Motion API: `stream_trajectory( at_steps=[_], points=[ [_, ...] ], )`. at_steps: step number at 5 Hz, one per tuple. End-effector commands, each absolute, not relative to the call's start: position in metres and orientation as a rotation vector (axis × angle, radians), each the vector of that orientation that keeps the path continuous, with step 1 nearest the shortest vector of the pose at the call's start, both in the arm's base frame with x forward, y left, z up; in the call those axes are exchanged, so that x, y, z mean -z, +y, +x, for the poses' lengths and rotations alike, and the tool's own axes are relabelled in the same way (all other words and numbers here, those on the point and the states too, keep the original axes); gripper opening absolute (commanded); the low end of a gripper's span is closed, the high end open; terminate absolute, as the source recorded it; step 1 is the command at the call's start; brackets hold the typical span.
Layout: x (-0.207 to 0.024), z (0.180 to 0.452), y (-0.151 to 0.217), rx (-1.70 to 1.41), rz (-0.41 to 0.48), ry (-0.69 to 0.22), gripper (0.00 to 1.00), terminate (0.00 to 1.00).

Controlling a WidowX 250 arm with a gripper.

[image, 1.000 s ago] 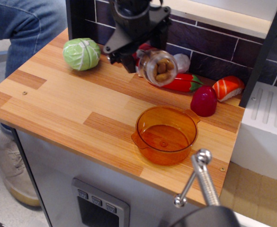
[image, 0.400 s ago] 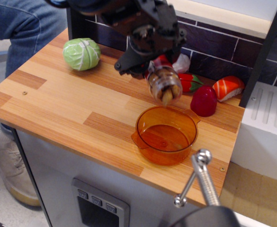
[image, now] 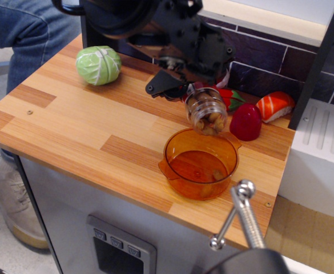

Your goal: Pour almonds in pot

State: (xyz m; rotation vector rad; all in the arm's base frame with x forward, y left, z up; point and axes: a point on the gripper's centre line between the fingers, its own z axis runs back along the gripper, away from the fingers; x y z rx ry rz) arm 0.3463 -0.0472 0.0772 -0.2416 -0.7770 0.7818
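My black gripper [image: 196, 90] is shut on the clear jar [image: 206, 111], which is tipped mouth-down over the back rim of the translucent orange pot [image: 177, 153]. Tan-brown almonds [image: 212, 121] crowd the jar's mouth, and a few lie inside the pot at its right side [image: 217, 172]. The pot stands on the wooden counter near its front right corner, with two small side handles. The jar's label is mostly hidden by the gripper.
A green toy cabbage [image: 99, 65] sits at the back left. A red rounded toy [image: 246, 121], a red pepper toy [image: 230, 97] and an orange-and-white sushi toy [image: 274, 105] lie behind the pot. A metal clamp handle [image: 241, 214] stands at the front right edge.
The gripper has moved right and down, tipping the jar from sideways to mouth-down over the pot. Almonds now lie in the pot, which was empty before.
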Motion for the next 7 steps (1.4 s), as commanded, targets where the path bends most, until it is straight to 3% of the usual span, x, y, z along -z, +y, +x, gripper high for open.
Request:
stream_trajectory(
  at_steps=[1,5,7],
  points=[
    [-0.098,0.339,-0.046,-0.707,-0.298,-0.913,0.00,0.00],
    [-0.125,0.336,-0.047,-0.529,-0.280,-0.976,0.00,0.00],
    [-0.118,0.345,-0.041,-0.475,-0.233,-1.039,0.00,0.00]
  ],
)
